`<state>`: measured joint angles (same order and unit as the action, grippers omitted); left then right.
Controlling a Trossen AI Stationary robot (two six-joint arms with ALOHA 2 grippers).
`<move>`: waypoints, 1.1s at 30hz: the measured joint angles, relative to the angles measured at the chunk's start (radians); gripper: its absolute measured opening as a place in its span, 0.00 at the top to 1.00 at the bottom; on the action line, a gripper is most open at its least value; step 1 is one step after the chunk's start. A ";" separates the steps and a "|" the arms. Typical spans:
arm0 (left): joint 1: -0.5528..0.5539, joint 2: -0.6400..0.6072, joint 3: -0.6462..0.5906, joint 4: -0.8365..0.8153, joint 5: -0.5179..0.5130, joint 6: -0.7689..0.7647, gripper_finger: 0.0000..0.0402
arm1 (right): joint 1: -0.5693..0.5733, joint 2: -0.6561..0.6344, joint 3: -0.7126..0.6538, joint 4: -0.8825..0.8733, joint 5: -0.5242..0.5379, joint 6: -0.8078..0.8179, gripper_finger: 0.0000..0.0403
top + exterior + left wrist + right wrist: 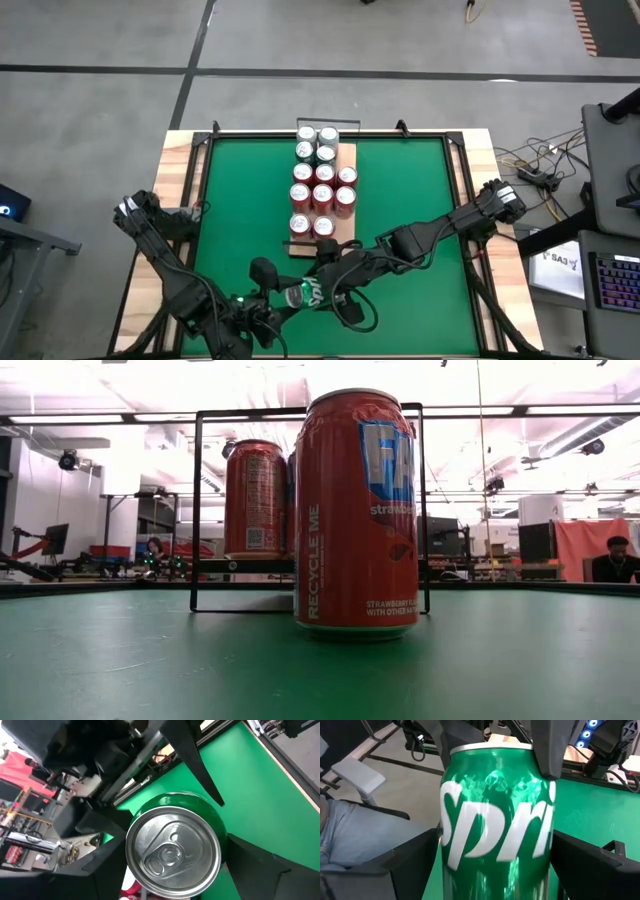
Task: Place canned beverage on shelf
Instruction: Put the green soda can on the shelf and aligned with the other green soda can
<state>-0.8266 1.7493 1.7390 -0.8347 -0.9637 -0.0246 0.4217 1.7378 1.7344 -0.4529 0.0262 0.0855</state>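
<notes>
A green Sprite can (303, 294) hangs on its side above the near part of the green mat (240, 200), between my two grippers. My left gripper (288, 300) comes from the near left and is shut on the can (172, 852). My right gripper (322, 285) reaches in from the right. It is open, with a finger on either side of the can's body (495, 820); I cannot tell whether they touch it. The shelf (347, 160) lies mid-table and bears several red, green and white cans. My left gripper pinches the can at its top end, one finger on each side of the wall just below the rim (223, 837). Its fingers (547, 755) come from the table's near left and lie along the can. The can lies roughly level, clear of the mat.
Red cans (355, 510) and the shelf's black end rail (195, 510) fill the low view. A black frame (330, 133) borders the mat, and bare mat lies left and right of the shelf. A person's leg (340, 830) shows beyond the near edge, and desks with cables (545, 175) stand to the right.
</notes>
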 joint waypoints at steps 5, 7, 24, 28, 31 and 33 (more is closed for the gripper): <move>0.010 0.000 0.000 0.054 -0.002 0.075 0.32 | -0.001 0.000 0.000 -0.002 0.000 -0.023 0.15; 0.012 0.000 0.000 0.066 0.001 0.093 0.32 | -0.001 0.000 0.000 -0.006 -0.001 -0.032 0.17; 0.018 -0.006 0.001 0.080 -0.138 0.241 0.06 | -0.010 -0.051 0.003 -0.051 0.108 -0.047 0.27; 0.021 -0.020 0.002 0.084 -0.135 0.306 0.07 | -0.010 -0.114 0.004 -0.120 0.286 0.005 0.27; 0.026 -0.039 0.002 0.115 -0.129 0.378 0.08 | -0.019 -0.173 0.002 -0.178 0.396 0.015 0.27; 0.036 -0.054 0.002 0.138 -0.100 0.428 0.09 | -0.029 -0.217 -0.014 -0.186 0.431 0.018 0.27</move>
<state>-0.7909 1.6955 1.7405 -0.6968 -1.0641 0.4034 0.3923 1.5209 1.7200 -0.6386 0.4574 0.1036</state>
